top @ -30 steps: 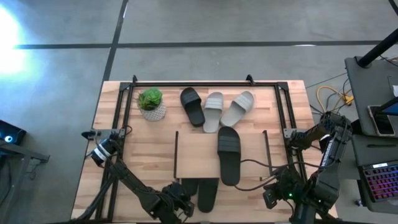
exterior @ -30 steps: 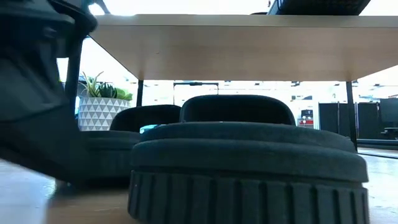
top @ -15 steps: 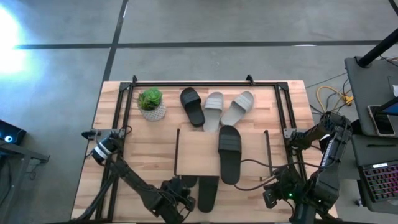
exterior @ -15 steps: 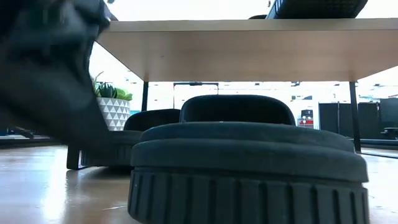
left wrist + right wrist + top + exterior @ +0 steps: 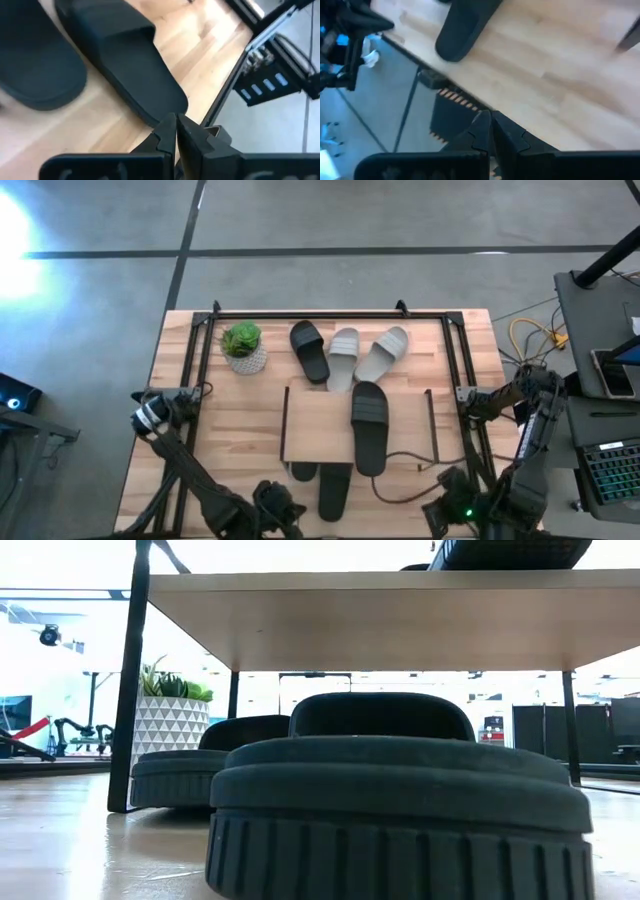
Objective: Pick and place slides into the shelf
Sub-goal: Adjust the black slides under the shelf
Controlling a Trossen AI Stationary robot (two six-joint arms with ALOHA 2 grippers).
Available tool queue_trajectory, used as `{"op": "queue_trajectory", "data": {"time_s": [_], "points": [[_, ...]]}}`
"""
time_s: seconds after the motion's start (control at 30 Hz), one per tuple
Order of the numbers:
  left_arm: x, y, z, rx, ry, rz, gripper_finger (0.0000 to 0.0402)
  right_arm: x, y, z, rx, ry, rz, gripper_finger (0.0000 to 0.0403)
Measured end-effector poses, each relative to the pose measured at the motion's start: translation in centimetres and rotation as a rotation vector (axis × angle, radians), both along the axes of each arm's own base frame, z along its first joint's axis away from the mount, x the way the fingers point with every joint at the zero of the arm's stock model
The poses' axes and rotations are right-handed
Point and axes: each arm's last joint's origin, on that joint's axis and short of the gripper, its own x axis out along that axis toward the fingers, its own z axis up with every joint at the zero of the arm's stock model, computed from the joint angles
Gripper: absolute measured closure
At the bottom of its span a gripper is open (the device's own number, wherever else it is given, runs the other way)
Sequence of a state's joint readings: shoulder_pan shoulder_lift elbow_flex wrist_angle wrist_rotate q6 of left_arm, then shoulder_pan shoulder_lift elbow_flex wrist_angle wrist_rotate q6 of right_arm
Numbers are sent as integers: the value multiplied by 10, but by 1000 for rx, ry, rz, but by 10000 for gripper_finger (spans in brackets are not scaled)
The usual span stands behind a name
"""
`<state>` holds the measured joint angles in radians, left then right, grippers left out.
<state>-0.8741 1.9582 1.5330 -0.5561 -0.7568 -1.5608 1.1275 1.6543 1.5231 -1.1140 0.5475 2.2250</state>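
The shelf (image 5: 320, 425) stands mid-table, and one black slide (image 5: 368, 428) lies on its plank top. Two more black slides lie on the table with their toes under the shelf's near edge, one on the left (image 5: 303, 472) and one beside it (image 5: 335, 490). The low view shows both, the near one (image 5: 400, 810) and the one behind it (image 5: 195, 765). A black slide (image 5: 309, 350) and two grey slides (image 5: 342, 358) (image 5: 383, 353) rest beyond the shelf. My left gripper (image 5: 176, 132) is shut, raised off the table near the front edge (image 5: 280, 505). My right gripper (image 5: 490, 127) is shut at the near right (image 5: 445, 505).
A potted plant (image 5: 243, 346) stands at the far left, inside the black rail frame (image 5: 205, 360). The shelf's thin black leg (image 5: 125, 690) stands just left of the slides. Bare wood lies to the shelf's left and right. A cable (image 5: 410, 455) trails by the shelf's right side.
My left gripper, shut throughout, has drawn back from the left black slide under the shelf. It has risen toward the near edge and rolled, and it no longer shows in the low view. My right arm has shifted slightly toward the near edge.
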Motion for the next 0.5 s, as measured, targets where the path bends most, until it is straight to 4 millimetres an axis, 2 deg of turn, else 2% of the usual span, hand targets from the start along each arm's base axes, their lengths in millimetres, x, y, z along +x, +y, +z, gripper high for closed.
{"op": "queue_trajectory", "data": {"time_s": [0.17,0.33,0.5], "points": [[-18,7,16,41,-10,48,402,19,31,-31,57,-31,-12,392],[-39,16,43,62,-31,48,402,43,64,-70,121,-86,-17,392],[-65,34,59,160,42,40,402,71,79,-103,85,-131,-86,392]]}}
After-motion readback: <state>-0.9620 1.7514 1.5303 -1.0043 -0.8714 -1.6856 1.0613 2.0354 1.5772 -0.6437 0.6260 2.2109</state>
